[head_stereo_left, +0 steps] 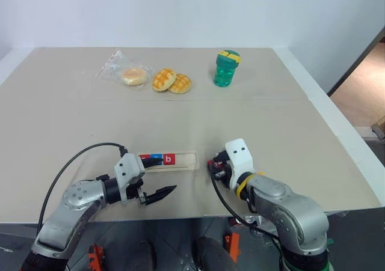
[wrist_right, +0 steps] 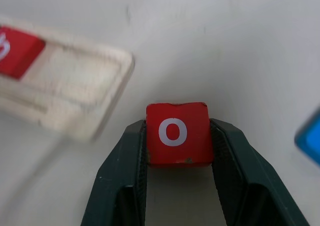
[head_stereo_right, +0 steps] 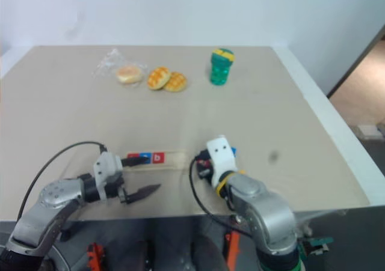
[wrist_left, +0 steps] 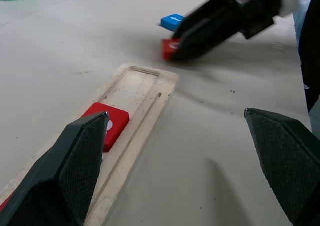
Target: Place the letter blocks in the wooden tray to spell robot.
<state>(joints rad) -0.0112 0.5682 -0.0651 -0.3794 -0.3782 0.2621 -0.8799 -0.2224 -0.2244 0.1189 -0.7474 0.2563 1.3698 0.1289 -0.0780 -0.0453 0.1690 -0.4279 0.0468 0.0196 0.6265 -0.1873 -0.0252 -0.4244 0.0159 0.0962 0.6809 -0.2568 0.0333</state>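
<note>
A red "o" block [wrist_right: 176,134] is squeezed in the right gripper [wrist_right: 177,136], at 3 o'clock from the wooden tray [head_stereo_left: 186,161]. The left gripper [wrist_left: 185,151] is held wide open at 6 o'clock from the tray. Three blocks [head_stereo_left: 169,158] are seen in the tray on the counter [head_stereo_left: 271,121].

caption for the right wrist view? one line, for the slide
Right gripper shut on the red "o" block, just short of the wooden tray's empty end.

left gripper [head_stereo_left: 157,194] hangs low with fingers spread, right gripper [wrist_right: 176,136] angled down, fingers clamped.
</note>
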